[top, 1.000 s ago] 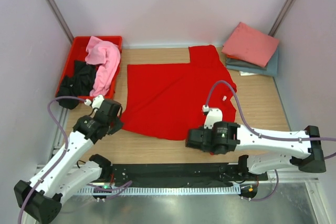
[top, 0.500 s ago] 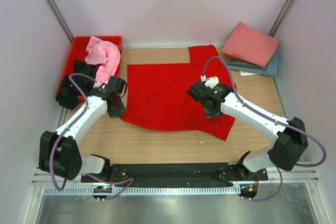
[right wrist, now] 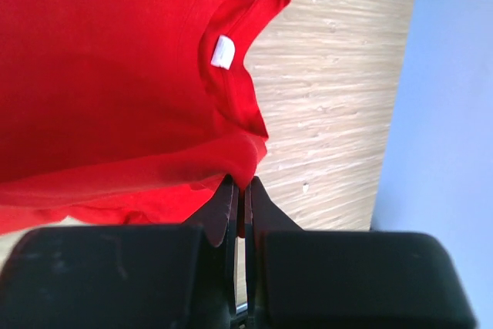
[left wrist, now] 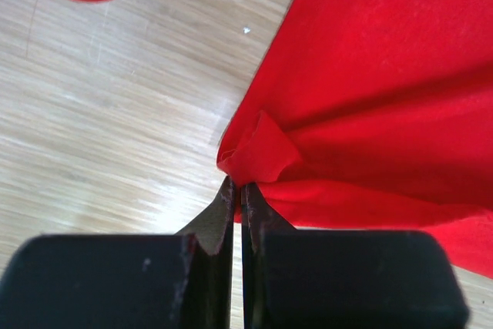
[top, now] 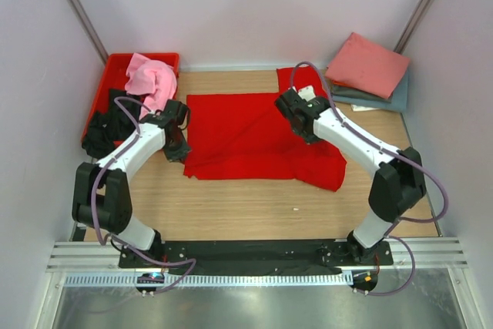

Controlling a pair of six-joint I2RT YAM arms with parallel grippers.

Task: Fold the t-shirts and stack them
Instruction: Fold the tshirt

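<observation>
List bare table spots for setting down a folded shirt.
Widest: wooden table strip between the near edge of the bright red cloth t-shirt and the arm bases. Narrower: between its far edge and the back wall. Crowded: by the red plastic crate.

Bright, even, diffuse light with soft shadows; all views fairly sharp.

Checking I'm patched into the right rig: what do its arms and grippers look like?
Left arm and right arm: white shells, black joints, a mauve cable looping along each. Left gripper and right gripper: black blocky bodies, thin black tapering fingers. No markings visible.
</observation>
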